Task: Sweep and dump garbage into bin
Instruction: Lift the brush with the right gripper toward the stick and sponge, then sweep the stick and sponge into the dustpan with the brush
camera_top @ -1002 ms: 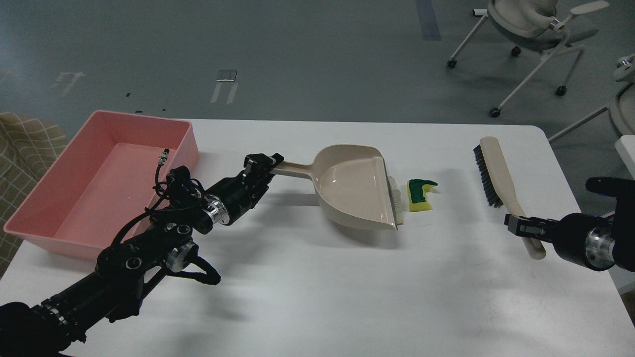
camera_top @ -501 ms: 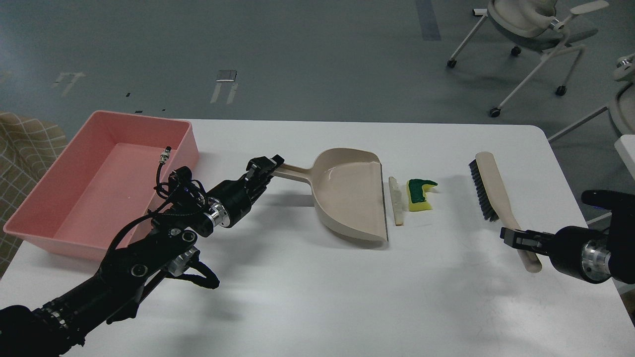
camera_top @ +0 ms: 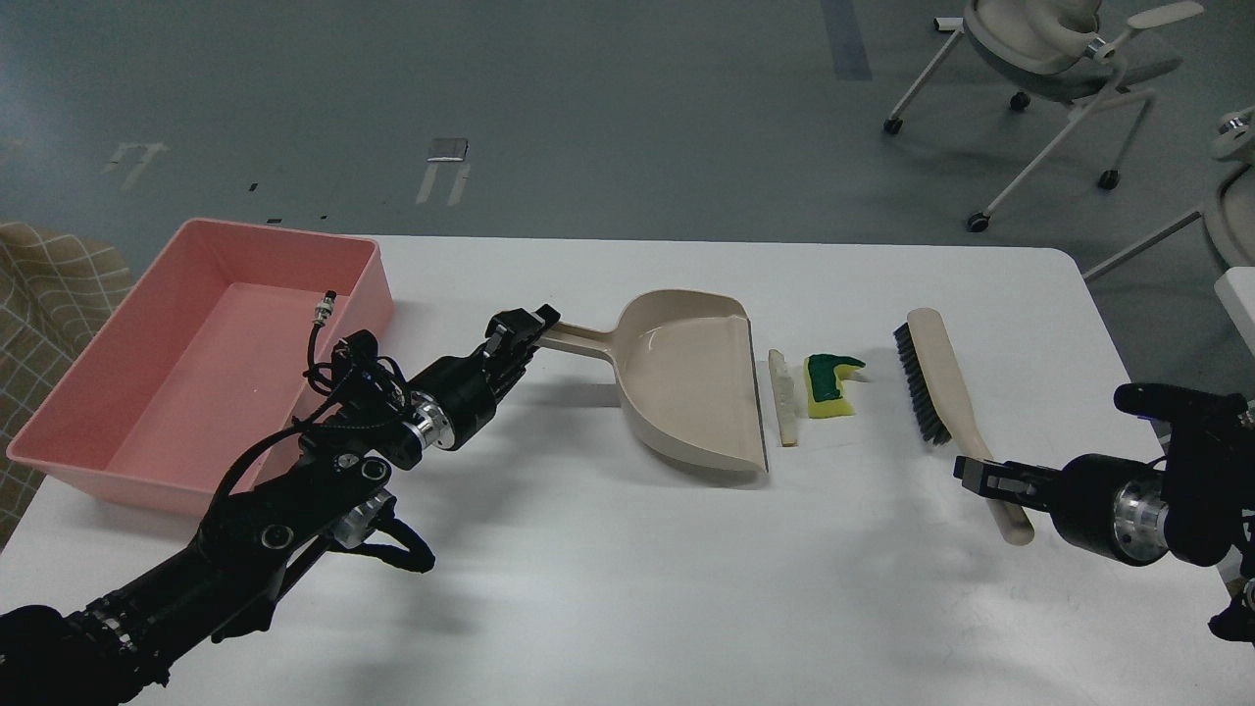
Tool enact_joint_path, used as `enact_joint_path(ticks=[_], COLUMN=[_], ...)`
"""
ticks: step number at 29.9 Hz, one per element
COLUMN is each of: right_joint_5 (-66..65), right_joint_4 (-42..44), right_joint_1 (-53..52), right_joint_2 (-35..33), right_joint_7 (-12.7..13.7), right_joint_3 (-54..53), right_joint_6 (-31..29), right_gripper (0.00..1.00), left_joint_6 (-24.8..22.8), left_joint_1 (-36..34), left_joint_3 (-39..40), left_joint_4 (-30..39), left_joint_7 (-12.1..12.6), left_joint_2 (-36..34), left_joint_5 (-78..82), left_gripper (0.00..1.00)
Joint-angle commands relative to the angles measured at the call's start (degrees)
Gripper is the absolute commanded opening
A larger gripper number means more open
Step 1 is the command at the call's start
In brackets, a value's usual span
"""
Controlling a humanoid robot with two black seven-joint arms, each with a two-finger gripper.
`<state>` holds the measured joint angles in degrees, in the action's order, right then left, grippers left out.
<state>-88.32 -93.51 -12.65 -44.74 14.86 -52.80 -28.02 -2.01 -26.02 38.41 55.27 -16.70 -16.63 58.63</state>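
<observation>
The garbage lies mid-table: a yellow sponge piece with a dark green top (camera_top: 829, 387) and a pale off-white strip (camera_top: 780, 397) just left of it. The beige dustpan (camera_top: 691, 382) rests flat with its lip next to the strip. My left gripper (camera_top: 520, 330) is shut on the dustpan handle. My right gripper (camera_top: 980, 478) is shut on the handle of the beige black-bristled brush (camera_top: 936, 382), whose bristles stand a little right of the sponge piece. The pink bin (camera_top: 196, 358) sits at the table's left end and holds nothing that I can see.
The white table (camera_top: 627, 588) has free room along its front. Office chairs (camera_top: 1059, 59) stand on the floor beyond the far right corner. A checked cloth (camera_top: 49, 284) shows at the left edge.
The dustpan has come down flat and slid a little left, uncovering the pale strip. My right gripper has carried the brush leftward toward the sponge piece.
</observation>
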Motion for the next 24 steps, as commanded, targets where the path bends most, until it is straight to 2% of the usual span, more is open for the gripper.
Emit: enact_joint_path(ticks=[1,7,16,24], right_joint_5=[-0.09,-0.18,-0.01,-0.01], right_joint_4=[0.17,1.31,0.96,1.05], right_joint_1=[-0.18,-1.76,-3.96,-5.54], right_joint_2=[3.15,7.73,10.55,18.53], right_joint_7=[0.09,0.26,-0.35,0.17], right_joint_3=[0.42,1.73,4.46,4.64], right_joint_6=[0.02,0.02,0.02,0.02], right_gripper=[0.00,0.00,0.00,0.00], left_joint_6=[-0.01,0.08,0.43,0.52], left_joint_1=[-0.08,0.09,0.18,0.36], left_joint_3=[0.00,0.00,0.09,0.09], left_joint_4=[0.01,-0.08,0.01,0.10], left_joint_7=[0.00,0.00,-0.18,-0.70], left_joint_2=[-0.07,0.36,0.72,0.72], left_joint_5=[0.00,-0.01,-0.27,-0.53], left_gripper=[0.10,0.11,0.11,0.11])
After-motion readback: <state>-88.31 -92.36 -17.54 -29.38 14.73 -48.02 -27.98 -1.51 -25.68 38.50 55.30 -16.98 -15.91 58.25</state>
